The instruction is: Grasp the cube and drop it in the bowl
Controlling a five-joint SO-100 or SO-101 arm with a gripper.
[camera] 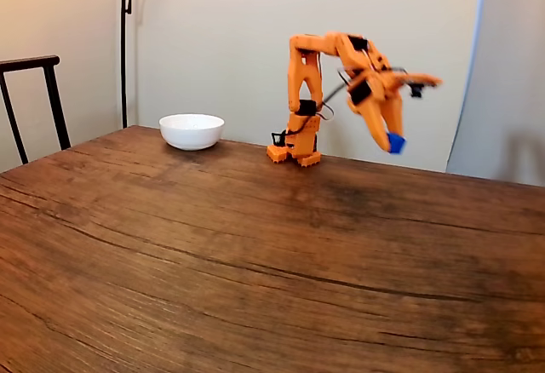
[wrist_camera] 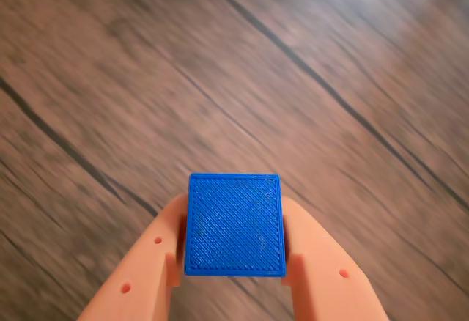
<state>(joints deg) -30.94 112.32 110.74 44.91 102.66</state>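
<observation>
A small bright blue cube (wrist_camera: 234, 223) sits clamped between the two orange fingers of my gripper (wrist_camera: 234, 262), which is shut on it. In the fixed view the cube (camera: 396, 142) hangs at the tip of the gripper (camera: 393, 139), lifted well above the wooden table at the right of the arm's base. The white bowl (camera: 192, 130) stands on the table at the far left, well away from the gripper. The wrist view is blurred by motion, with wood grain far below the cube.
The orange arm's base (camera: 295, 152) is fixed at the table's far edge, between bowl and gripper. A dark chair back (camera: 34, 92) and a lamp pole (camera: 124, 41) stand at the left. The wooden table (camera: 255, 262) stretches wide in front.
</observation>
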